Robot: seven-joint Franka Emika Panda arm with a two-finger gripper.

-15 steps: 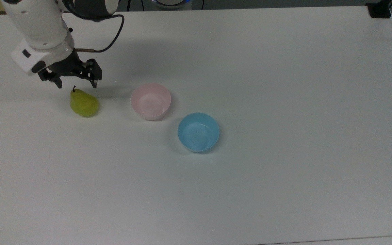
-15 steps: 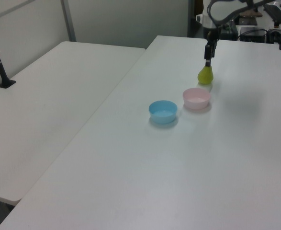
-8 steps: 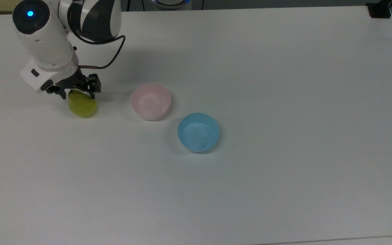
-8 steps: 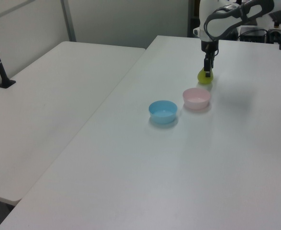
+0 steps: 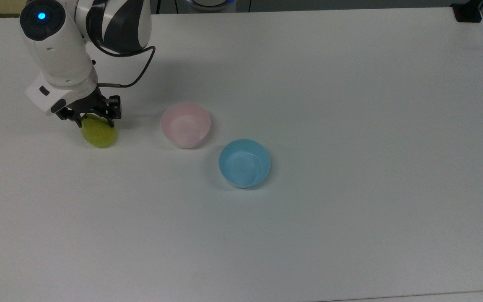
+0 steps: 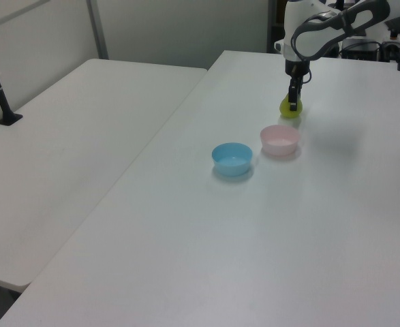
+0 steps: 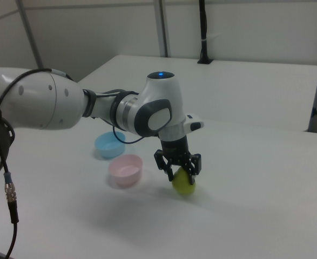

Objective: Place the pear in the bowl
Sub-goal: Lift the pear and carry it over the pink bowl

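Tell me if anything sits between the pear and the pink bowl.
Nothing visible does. In the top view, bare table lies between the pear, with the gripper around its top, and the pink bowl. The blue bowl stands beyond, on the far side.

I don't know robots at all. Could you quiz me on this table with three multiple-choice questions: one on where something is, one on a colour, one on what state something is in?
1. In the top view, the pear lies where from the pink bowl?
A. Left
B. Right
C. Inside it

2. What colour is the other bowl?
A. Red
B. Light blue
C. Black

3. What is in the pink bowl?
A. The pear
B. Water
C. Nothing

Answers: 1 A, the pear sits under the hand, left of the bowl. 2 B, it is plainly light blue. 3 C, its smooth inside is bare.
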